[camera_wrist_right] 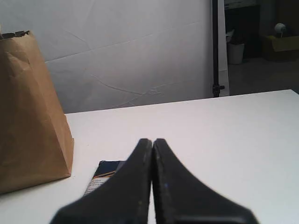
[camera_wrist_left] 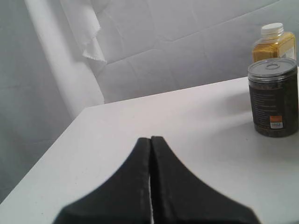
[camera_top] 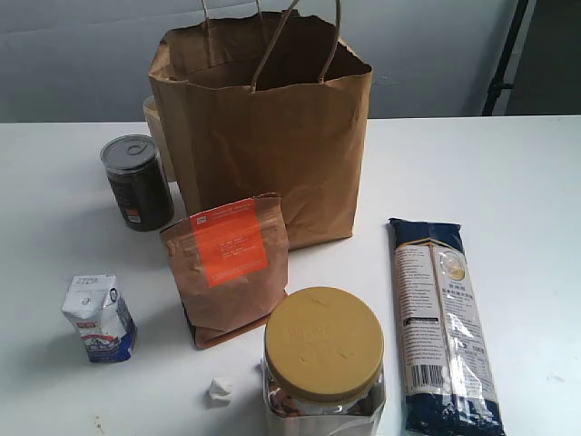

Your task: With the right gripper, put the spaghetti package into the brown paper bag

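- First, exterior view: the bag [camera_top: 272, 136] stands open-mouthed at twelve o'clock on the table [camera_top: 526, 182]. The packet [camera_top: 445, 327] lies flat at about four o'clock from it, apart, its length running twelve-to-six. A pouch [camera_top: 231, 268] and a jar [camera_top: 324, 345] sit at the packet's nine o'clock. Neither arm shows.
- Left wrist view: the left gripper [camera_wrist_left: 150, 140] has its fingers pressed together on nothing, over bare table, with a can [camera_wrist_left: 273, 98] well off.
- Right wrist view: the right gripper [camera_wrist_right: 153, 141] is likewise pressed together and empty. One end of the packet peeks past the fingers, ahead to the left and well below them, though they hide most of it. The bag is near.
- Step in hand, as I judge it: the approach, with no grasp made yet. Next, the jaws must spread, drop across the packet's narrow width, pinch, lift, and carry it toward eleven o'clock over the bag's mouth.
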Motion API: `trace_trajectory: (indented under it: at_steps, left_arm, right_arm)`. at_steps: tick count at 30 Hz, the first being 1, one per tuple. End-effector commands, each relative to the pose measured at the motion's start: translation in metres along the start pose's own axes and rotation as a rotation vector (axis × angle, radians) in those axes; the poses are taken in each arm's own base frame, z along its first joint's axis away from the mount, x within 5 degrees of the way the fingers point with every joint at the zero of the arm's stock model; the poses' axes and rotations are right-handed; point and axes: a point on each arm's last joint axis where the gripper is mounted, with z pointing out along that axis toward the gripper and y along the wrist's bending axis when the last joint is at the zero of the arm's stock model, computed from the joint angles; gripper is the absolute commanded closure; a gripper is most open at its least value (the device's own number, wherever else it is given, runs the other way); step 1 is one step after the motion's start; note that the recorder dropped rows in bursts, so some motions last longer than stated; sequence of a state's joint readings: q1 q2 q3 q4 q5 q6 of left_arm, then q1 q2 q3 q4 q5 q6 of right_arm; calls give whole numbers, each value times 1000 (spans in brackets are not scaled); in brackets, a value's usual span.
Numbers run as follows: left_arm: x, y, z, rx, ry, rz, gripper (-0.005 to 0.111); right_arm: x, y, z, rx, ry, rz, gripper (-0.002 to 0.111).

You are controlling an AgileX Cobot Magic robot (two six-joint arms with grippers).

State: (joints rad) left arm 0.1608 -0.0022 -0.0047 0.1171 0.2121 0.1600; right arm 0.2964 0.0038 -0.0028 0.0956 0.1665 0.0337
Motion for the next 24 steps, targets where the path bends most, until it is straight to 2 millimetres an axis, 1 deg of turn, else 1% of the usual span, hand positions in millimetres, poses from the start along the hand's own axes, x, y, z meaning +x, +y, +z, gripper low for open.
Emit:
trace_trajectory:
  at_steps: [1,6,7,11,12,14,15,16,19,20,21,24]
  left_arm:
    - [1,-1,1,4,4,-7,107]
    - [1,-1,1,4,4,-7,107]
    - [1,-1,1,4,4,-7,107]
    - [1,-1,1,4,4,-7,107]
    - [1,-1,1,4,4,-7,107]
    - [1,-1,1,4,4,-7,107]
    - [1,-1,1,4,4,-7,107]
    - [1,-1,1,4,4,-7,107]
    - [1,-1,1,4,4,-7,107]
    - [1,-1,1,4,4,-7,107]
    - [1,-1,1,4,4,-7,107]
    - [1,-1,1,4,4,-7,107]
  right_arm:
    - [1,0,0,6,-2,3,108]
    - [-1,0,0,4,-16,18,108]
    - [-2,0,0,-1,-31,57,108]
    - [-13,0,-1,-32,-153,380,108]
    - [-13,0,-1,-32,-151,385,108]
    - [-20,3,-3,-42,-133,341,108]
    - [-31,7,-8,-61,-97,282,108]
    - [-35,9,-9,-69,-89,268,108]
    - [-48,15,-12,-102,-33,284,108]
    - [-55,18,-9,-108,49,272,108]
    - [-57,19,-6,-108,82,272,108]
    - [-72,25,14,-115,294,210,108]
